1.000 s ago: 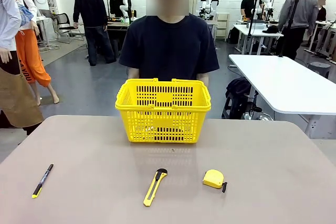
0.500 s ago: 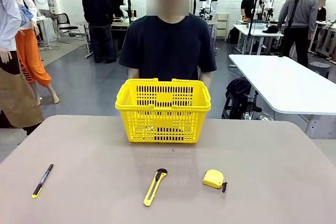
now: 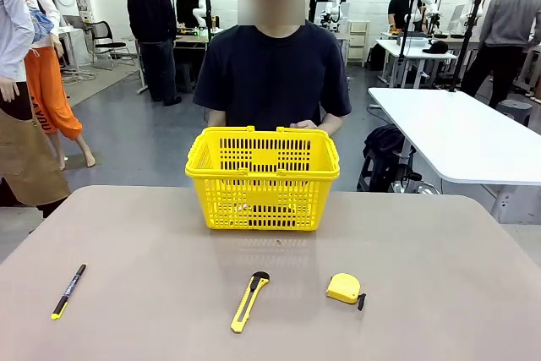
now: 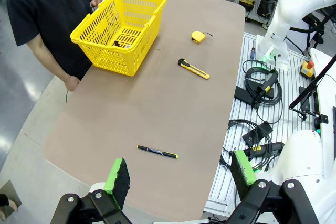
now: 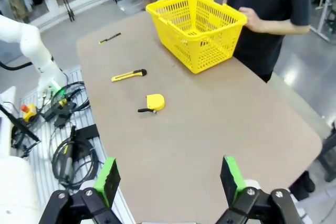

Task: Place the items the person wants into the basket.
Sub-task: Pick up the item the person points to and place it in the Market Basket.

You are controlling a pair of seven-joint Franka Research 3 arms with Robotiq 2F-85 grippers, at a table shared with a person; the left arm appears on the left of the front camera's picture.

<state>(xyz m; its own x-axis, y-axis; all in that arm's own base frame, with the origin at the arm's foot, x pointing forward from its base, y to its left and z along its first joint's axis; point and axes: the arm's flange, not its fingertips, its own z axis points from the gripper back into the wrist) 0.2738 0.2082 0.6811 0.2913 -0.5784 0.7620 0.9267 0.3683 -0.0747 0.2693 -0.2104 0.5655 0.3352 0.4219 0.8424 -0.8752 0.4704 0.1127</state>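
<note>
fingers on both arms are spread wide and pinch nothing. the left fingers (image 4: 117,178) and the right fingers (image 5: 108,179) both hang high above the surface (image 3: 144,243), well apart from every thing on it. the tape measure (image 3: 343,288) is the one wanted thing i can see lying out. it sits flat on the robot's side of the surface, to the right of the middle, so i think the right arm is the nearer one. in the right wrist view it lies almost straight ahead of the right fingers, with bare surface in between. its body is short and round, so it has no real long side. a small black bit sticks out of it, and in the front view that bit points toward the robot and to the right. the utility knife (image 3: 248,302) lies near its left, not touching, and the pen (image 3: 68,291) is far off to the left. the basket (image 3: 262,200) stands upright past the tape measure, at the far edge, with its top open. the person (image 3: 270,73) stands behind it with a hand (image 3: 308,126) at the rim. something dark lies inside, too small to tell what.
</note>
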